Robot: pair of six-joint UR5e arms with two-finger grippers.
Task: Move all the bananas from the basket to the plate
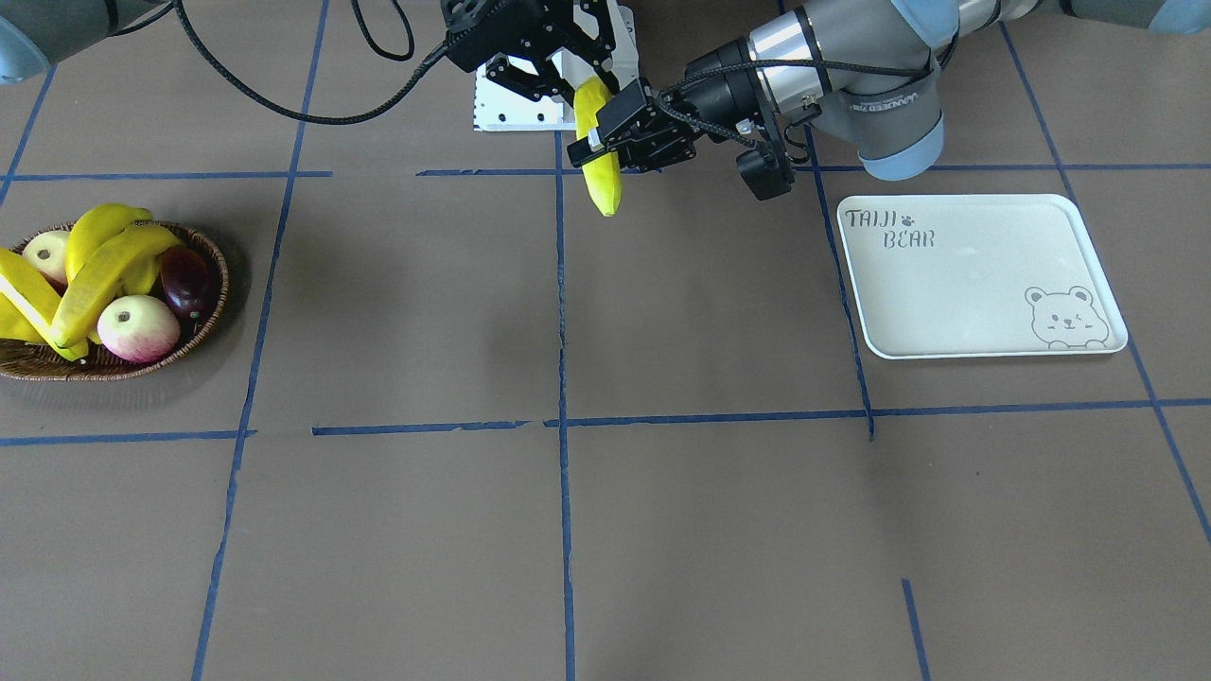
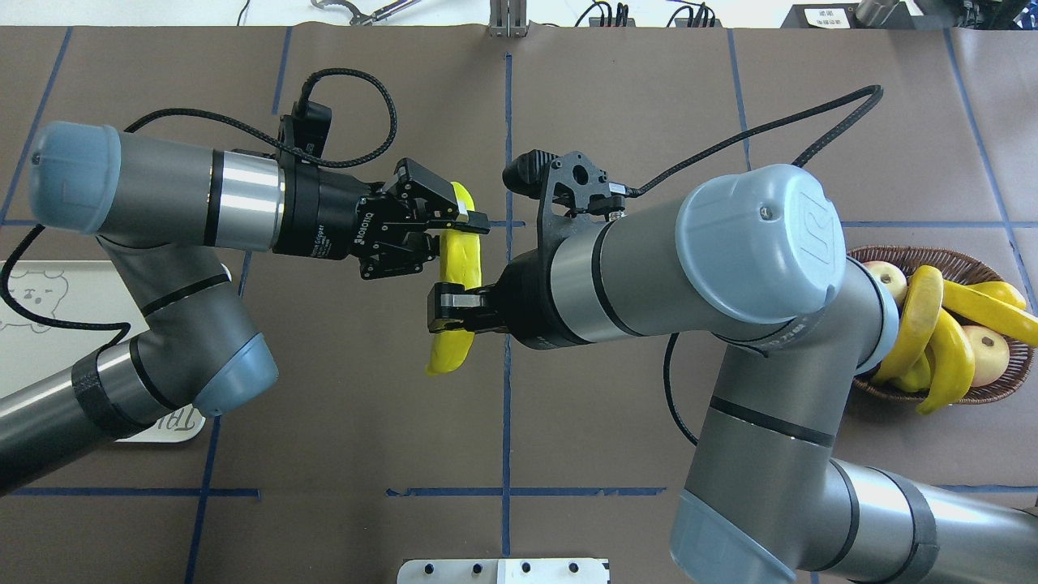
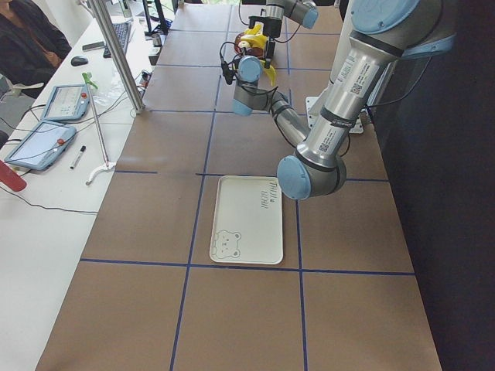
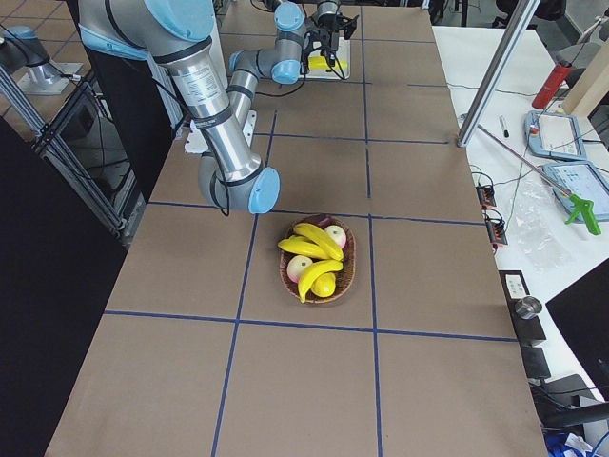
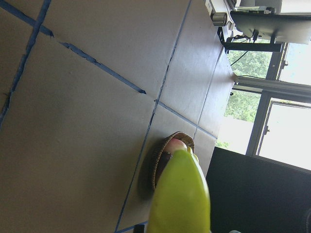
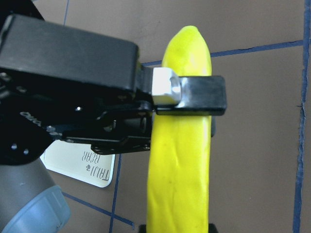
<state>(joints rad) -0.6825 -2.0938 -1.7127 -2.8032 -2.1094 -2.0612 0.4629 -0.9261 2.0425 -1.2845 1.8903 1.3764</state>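
Now the left gripper (image 2: 458,221) and the right gripper (image 2: 454,312) both squeeze one banana (image 2: 458,268), up over the middle of the table (image 1: 662,530), between basket (image 1: 213,255) and plate (image 1: 984,274). If they tug apart or both loosen, it could slip and drop. Apples (image 1: 138,328) crowd the other bananas (image 1: 95,274) in the basket.

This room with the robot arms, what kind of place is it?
Probably a robot lab: a table gridded with blue tape, control tablets beside it, the left gripper and right gripper both gripping one banana.
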